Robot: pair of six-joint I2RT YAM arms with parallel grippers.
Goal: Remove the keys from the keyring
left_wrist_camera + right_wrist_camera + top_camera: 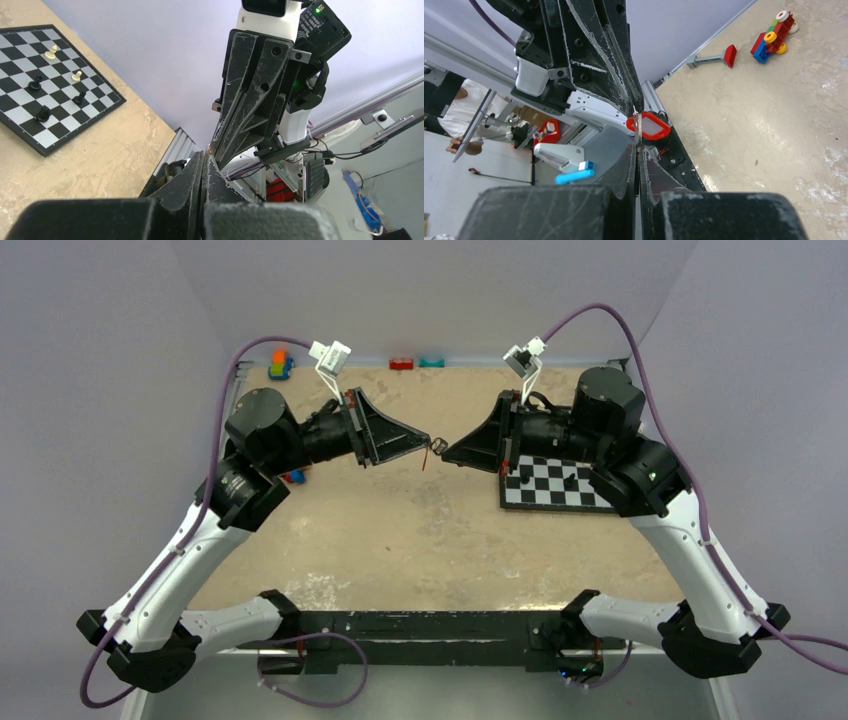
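Above the table (380,530), left gripper (430,441) and right gripper (445,450) meet tip to tip, both clamped shut on the keyring (637,131); keys (650,126) hang attached, none yet removed.

**Surface finishes, overhead and wrist views.**
- Table top (400,530): tan board, matt, mottled and rough-looking, with paler worn patches.
- Left gripper (428,442) and right gripper (446,451): matt black plastic, the fingers (621,167) heavily scored with whitish scratches.
- Arm shells (190,560): smooth white plastic with a slight sheen; the joints are satin black.
- Cables (600,307): smooth purple sheath.
- Keyring (637,132): thin, bright metal wire.
- Keys (650,126), at 7 o'clock from the ring: glossy red plastic head around a pale grey inset.
- Chessboard (540,490), at 3 o'clock on the table: smooth, semi-gloss squares with a black rim.
- Rail (181,144) at the table's edge: ribbed, dull silvery metal.
- Walls (430,290): matt, pale lilac.
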